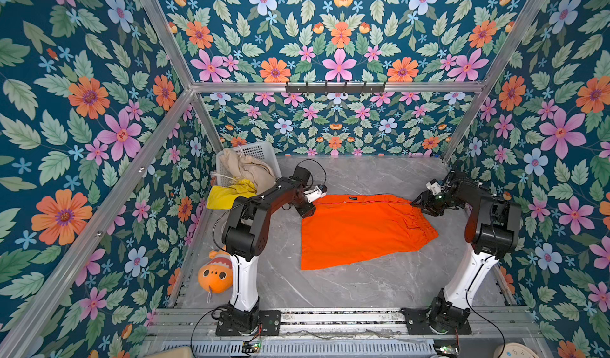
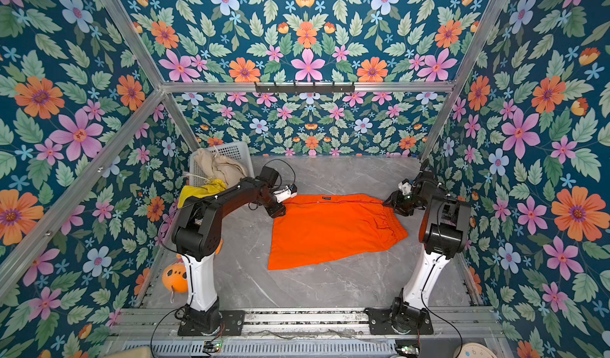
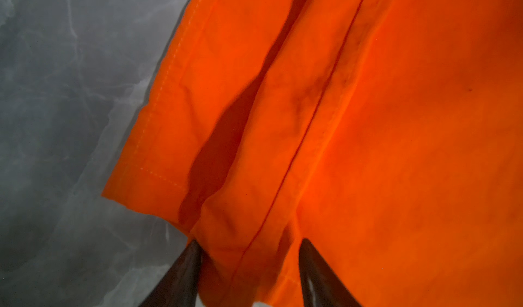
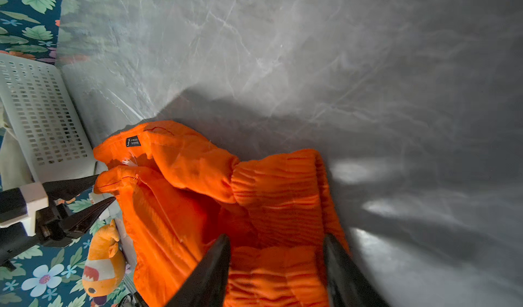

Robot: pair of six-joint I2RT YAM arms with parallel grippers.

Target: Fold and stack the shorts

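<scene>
The orange shorts (image 1: 359, 230) (image 2: 330, 230) lie spread on the grey marble table, waistband toward the right. My left gripper (image 1: 308, 211) (image 3: 249, 241) is at their far left hem corner, open, its fingers straddling a fold of orange cloth (image 3: 368, 121). In the right wrist view it (image 4: 106, 189) shows both tips apart at that corner. My right gripper (image 1: 425, 206) (image 4: 276, 236) is at the far right corner, open, with the gathered waistband (image 4: 268, 183) between its fingers. The beige shorts (image 1: 247, 168) and the yellow shorts (image 1: 227, 194) hang crumpled from the basket.
A white perforated basket (image 1: 260, 150) (image 4: 42, 115) stands at the back left corner. An orange plush fish (image 1: 214, 273) (image 4: 103, 263) lies at the left edge beside the left arm's base. Floral walls close in three sides of the table.
</scene>
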